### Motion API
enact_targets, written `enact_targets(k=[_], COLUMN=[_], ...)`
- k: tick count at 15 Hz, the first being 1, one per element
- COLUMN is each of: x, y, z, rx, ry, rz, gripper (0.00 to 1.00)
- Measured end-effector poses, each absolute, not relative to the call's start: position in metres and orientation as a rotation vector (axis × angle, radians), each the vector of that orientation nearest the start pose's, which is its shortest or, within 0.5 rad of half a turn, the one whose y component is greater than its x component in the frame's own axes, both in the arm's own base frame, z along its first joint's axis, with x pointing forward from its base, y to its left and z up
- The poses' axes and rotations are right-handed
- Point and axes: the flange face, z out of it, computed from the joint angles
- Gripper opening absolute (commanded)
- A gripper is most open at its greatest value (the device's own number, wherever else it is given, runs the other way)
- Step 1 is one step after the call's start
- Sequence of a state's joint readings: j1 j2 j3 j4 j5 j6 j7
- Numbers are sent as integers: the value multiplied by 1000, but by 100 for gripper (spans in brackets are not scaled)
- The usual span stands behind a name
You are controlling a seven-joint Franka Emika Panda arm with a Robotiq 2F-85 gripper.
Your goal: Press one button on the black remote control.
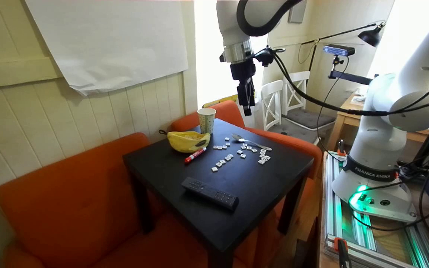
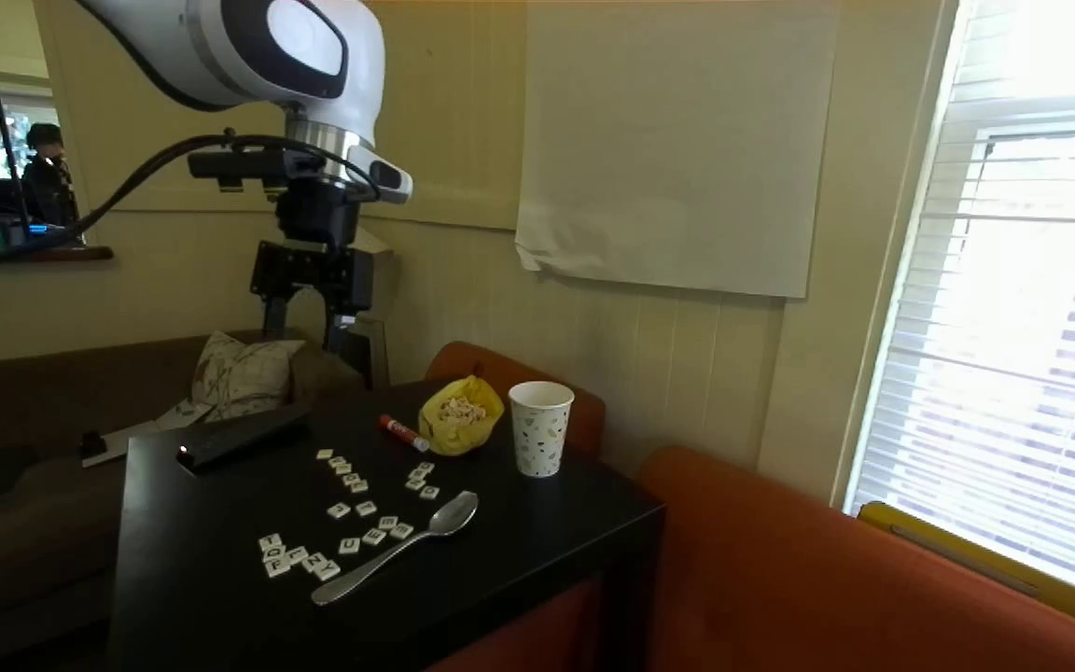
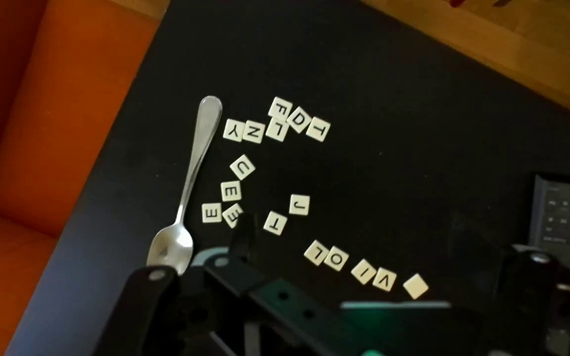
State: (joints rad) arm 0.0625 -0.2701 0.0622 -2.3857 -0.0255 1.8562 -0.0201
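While the fingers (image 2: 273, 317) stand apart, an exterior view shows the whole remote (image 1: 210, 193), the wrist view part.

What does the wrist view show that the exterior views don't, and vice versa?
Wrist view only: clearly readable letters on the row of tiles nearest the black remote. A red bit at its top edge I can't match.

In both exterior views only: paper cup, yellow container, red marker, white wall sheet.

Shared: black remote, spoon, tiles, black table, fingers.

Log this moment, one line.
black two-fingered pincer: open, empty, hovering; long black rectangular remote control: lying on flat black tabletop; contact: none
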Motion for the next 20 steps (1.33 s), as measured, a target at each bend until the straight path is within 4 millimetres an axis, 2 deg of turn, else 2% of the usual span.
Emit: enact_targets(k=[4,7,11,18,20], x=[399,390,389,388,387], y=[87,109,141,141,150], z=[376,361,353,351,349], rx=[-3153,-3117,-3030,-3029,-3031], ry=[-306,-267,-272,-274,-296], rz=[449,401,171,163,153], gripper=[100,100,100,100,100])
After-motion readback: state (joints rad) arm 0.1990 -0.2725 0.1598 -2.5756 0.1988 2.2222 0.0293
